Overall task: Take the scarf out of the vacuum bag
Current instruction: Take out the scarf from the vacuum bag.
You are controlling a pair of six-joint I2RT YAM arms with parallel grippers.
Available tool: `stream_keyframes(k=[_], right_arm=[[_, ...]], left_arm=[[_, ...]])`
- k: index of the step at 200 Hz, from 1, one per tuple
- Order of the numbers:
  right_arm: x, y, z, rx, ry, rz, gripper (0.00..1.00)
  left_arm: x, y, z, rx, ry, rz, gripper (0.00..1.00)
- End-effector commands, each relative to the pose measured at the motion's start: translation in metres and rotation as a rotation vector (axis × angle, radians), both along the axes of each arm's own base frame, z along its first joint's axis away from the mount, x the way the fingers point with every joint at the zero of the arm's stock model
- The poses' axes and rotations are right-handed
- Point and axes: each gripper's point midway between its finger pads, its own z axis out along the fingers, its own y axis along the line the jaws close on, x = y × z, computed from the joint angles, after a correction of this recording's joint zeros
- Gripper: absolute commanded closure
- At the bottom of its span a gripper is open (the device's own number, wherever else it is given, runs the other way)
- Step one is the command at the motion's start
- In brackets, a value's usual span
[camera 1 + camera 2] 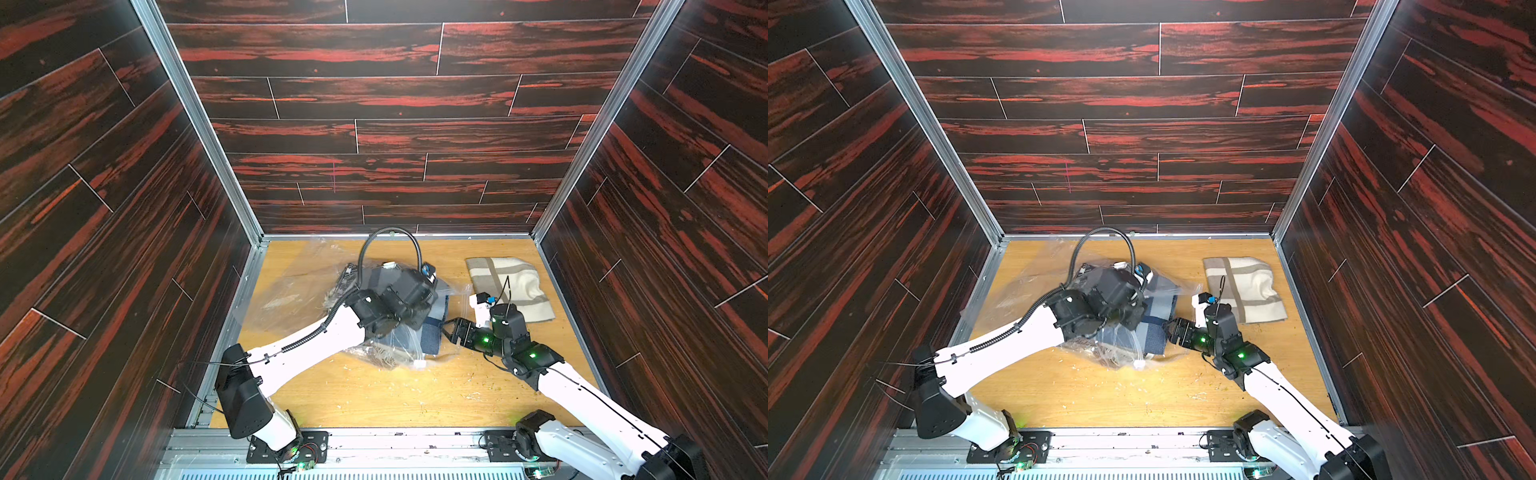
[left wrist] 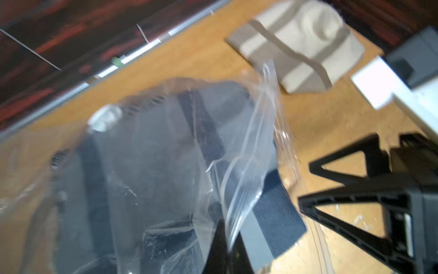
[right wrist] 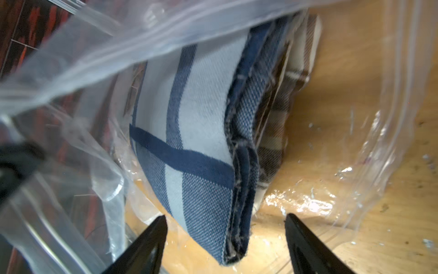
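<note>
Right wrist view: the right gripper (image 3: 225, 217) stands at the mouth of the vacuum bag (image 3: 379, 123) with jaws spread, one finger on each side of the blue plaid scarf (image 3: 201, 123) corner, not gripping it. The scarf lies inside the bag's open mouth, on the table (image 1: 374, 395). The left gripper (image 2: 220, 249), jaws pressed together, pinches the bag's raised upper film.

Both top views: high, front of cell, looking down + toward back wall (image 1: 395, 124); share whole wooden table (image 1: 374, 399). L wrist cam: near, over vacuum bag (image 2: 166, 147), faces beige cloth (image 2: 296, 47), right gripper (image 2: 305, 182). R wrist cam: v. close, faces bag mouth, blue scarf (image 3: 201, 123); bag shared w/ all views.
</note>
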Motion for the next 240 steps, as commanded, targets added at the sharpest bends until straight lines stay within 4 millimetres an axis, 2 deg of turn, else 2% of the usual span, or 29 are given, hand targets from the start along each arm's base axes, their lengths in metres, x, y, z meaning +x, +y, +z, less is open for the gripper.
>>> stream_keyframes(k=[1,32,63,82,142,178,201,240], right_arm=[[-0.001,0.006,0.006,0.063,-0.011,0.017,0.18],[-0.007,0.011,-0.005,0.111,0.004,0.039,0.16],[-0.011,0.017,-0.015,0.17,0.013,0.063,0.16],[-0.014,0.019,-0.021,0.192,0.012,0.075,0.15],[-0.022,0.04,-0.021,0.334,-0.012,0.184,0.15],[-0.025,0.046,-0.013,0.35,-0.027,0.217,0.29],[-0.027,0.049,-0.01,0.349,-0.019,0.234,0.46],[-0.029,0.054,0.003,0.287,-0.031,0.243,0.69]], left_arm=[[-0.02,-0.003,0.001,-0.033,0.036,-0.027,1.0],[-0.037,-0.011,-0.012,-0.027,0.06,-0.052,1.0],[-0.045,-0.015,-0.018,-0.017,0.08,-0.062,1.0],[-0.046,-0.015,-0.02,-0.013,0.084,-0.059,1.0],[-0.042,-0.011,-0.016,0.01,0.056,-0.047,1.0],[-0.04,-0.01,-0.019,0.031,0.049,-0.042,1.0],[-0.039,-0.011,-0.017,0.03,0.043,-0.039,1.0],[-0.035,-0.009,-0.014,0.034,0.027,-0.031,1.0]])
